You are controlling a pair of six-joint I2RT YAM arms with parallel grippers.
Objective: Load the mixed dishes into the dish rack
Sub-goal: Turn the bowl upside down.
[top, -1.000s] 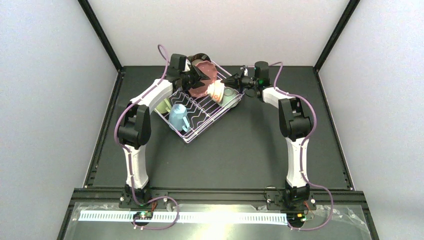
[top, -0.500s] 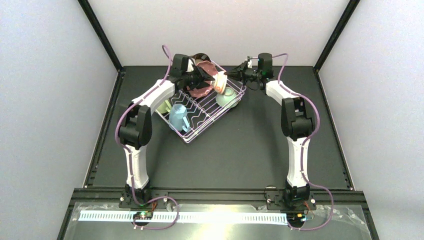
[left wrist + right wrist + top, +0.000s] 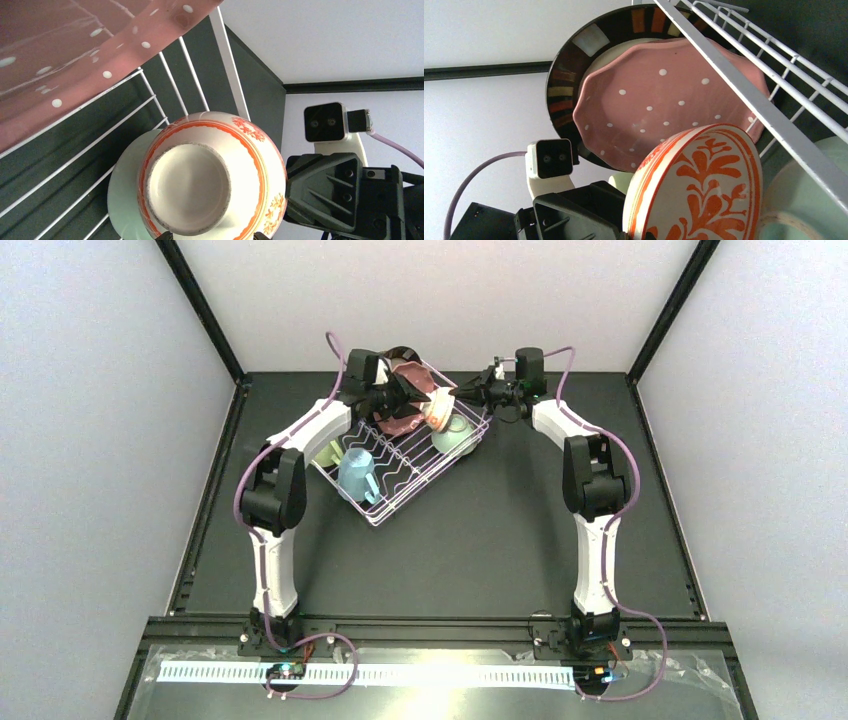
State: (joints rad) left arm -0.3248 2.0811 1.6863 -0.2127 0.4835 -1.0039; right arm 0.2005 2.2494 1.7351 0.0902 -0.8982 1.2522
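Observation:
The dish rack [image 3: 400,506] lies askew at the far middle of the table. My right gripper [image 3: 455,397] is shut on the rim of a white bowl with orange flowers [image 3: 437,410], holding it on edge above the rack's far right corner. In the right wrist view that bowl [image 3: 704,190] fills the bottom, in front of the pink speckled plate [image 3: 664,100] and a dark-rimmed plate [image 3: 569,65]. My left gripper [image 3: 405,400] is open and faces the bowl's foot [image 3: 190,185], a fingertip on either side of it. A mint bowl [image 3: 457,436] sits under it.
A light blue mug [image 3: 357,476] stands in the rack's near left part, with a pale green mug [image 3: 325,452] beside it under my left arm. Wavy divider wires [image 3: 405,465] run across the rack's middle. The two wrists nearly meet over the rack's far end.
My right arm has drawn back and moved the orange-flowered bowl slightly with it, still tipped on edge. My left gripper has shifted slightly towards it.

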